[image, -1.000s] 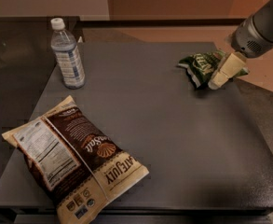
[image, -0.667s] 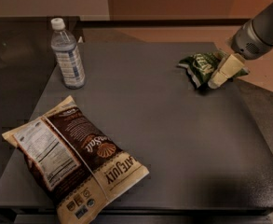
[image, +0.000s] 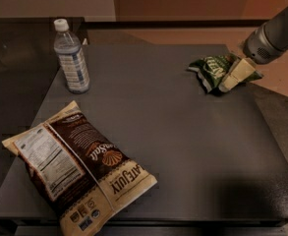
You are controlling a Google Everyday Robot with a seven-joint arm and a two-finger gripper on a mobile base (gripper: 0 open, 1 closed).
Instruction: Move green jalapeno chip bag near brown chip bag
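The green jalapeno chip bag (image: 211, 69) is small and crinkled and lies at the far right of the dark table (image: 183, 146). My gripper (image: 236, 75) reaches in from the upper right on a grey arm. It sits against the bag's right end and covers that end. The brown chip bag (image: 79, 166) is large, dark brown and cream. It lies flat at the table's front left corner, far from the green bag.
A clear plastic water bottle (image: 71, 58) with a white cap stands upright at the table's back left. A second dark surface (image: 11, 97) adjoins the table on the left. The table's right edge runs just past the green bag.
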